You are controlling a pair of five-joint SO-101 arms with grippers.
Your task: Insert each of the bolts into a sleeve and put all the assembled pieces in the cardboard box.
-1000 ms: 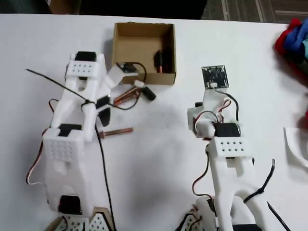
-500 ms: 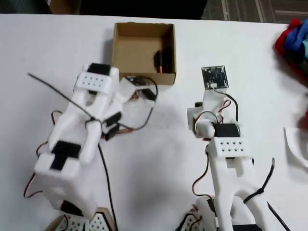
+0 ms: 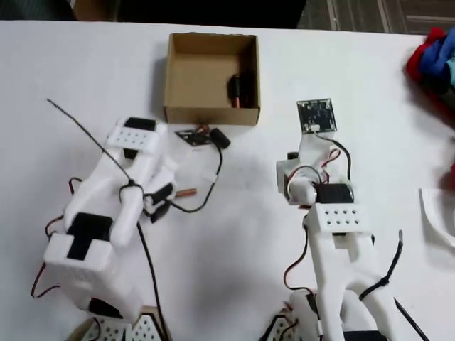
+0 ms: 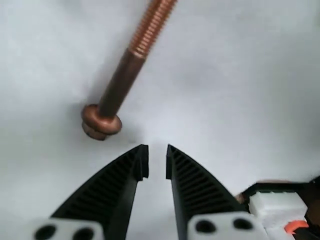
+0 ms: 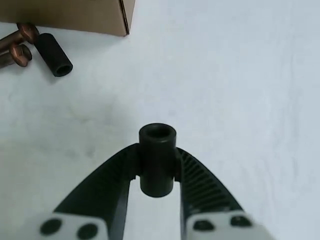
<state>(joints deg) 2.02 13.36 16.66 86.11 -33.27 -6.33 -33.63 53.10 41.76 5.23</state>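
Left arm had drawn back from the box (image 3: 170, 78) within the last second. The left pincer (image 4: 156, 151) now hung over a loose bolt (image 4: 112, 97) on the tabletop (image 4: 240, 75), open only a crack and holding nothing. Judged: next pick starting, insertion not begun. Right pincer (image 5: 156, 155), unmoved, was clamped on a black sleeve (image 5: 157, 167), bore showing. Bolt: copper-coloured, flanged head, plain shank, threaded far end, lying flat just beyond the fingertips. What looked like one assembled piece (image 3: 238, 89) lay in the box.

Open table (image 3: 242, 234) between the arms; a loose sleeve (image 3: 220, 137) and bolts (image 5: 15, 47) close before the cardboard box (image 3: 212, 115)
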